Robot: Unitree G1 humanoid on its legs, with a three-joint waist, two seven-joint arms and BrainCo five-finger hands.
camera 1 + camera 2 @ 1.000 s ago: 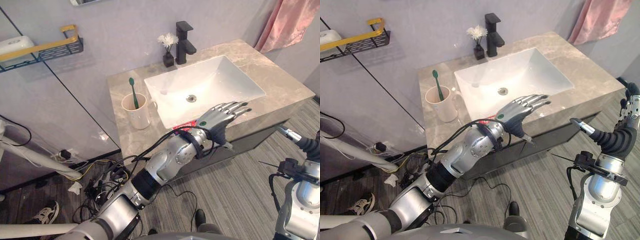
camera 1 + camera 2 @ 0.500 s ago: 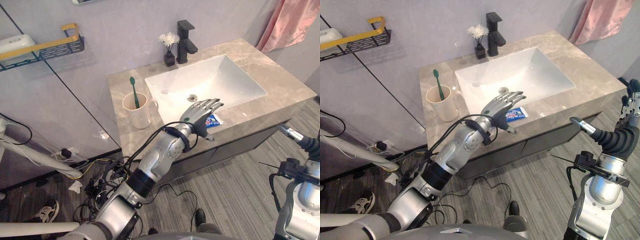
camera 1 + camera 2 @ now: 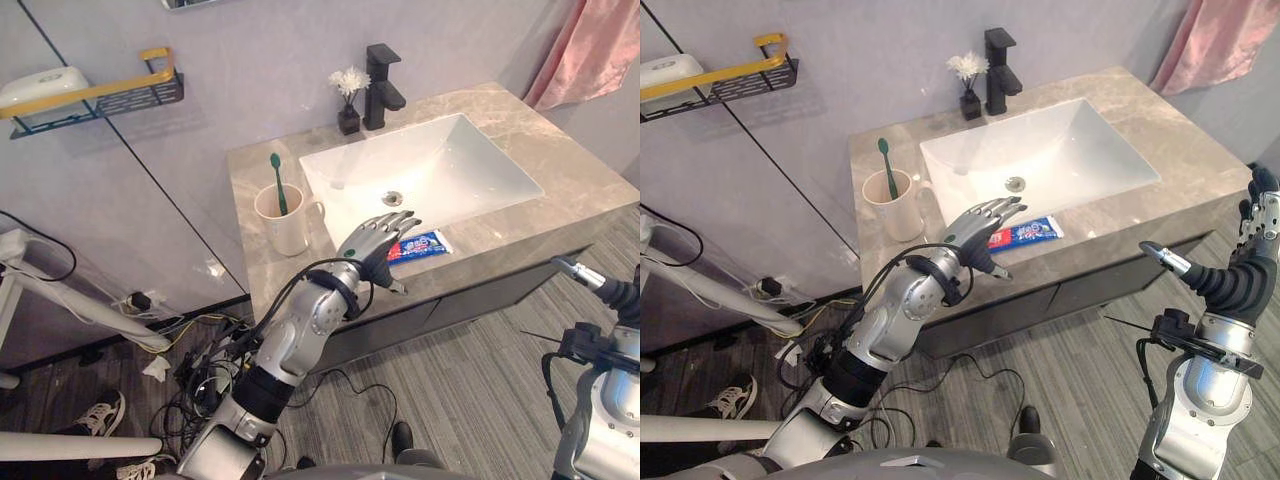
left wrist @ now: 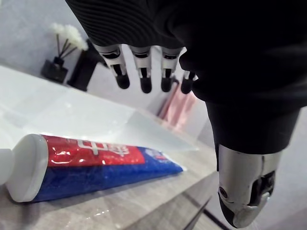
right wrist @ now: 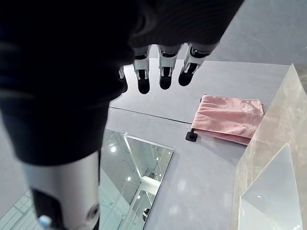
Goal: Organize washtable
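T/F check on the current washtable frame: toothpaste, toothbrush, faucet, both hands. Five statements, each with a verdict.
1. The toothpaste tube lies flat on the counter in front of the basin. True.
2. The left hand is shut on the tube. False: its fingers are straight and it is held open above the tube.
3. The green toothbrush stands in the cup. True.
4. The faucet is white. False: it is black.
5. The right hand rests on the counter. False: it is open and held off the counter, past its front right corner.
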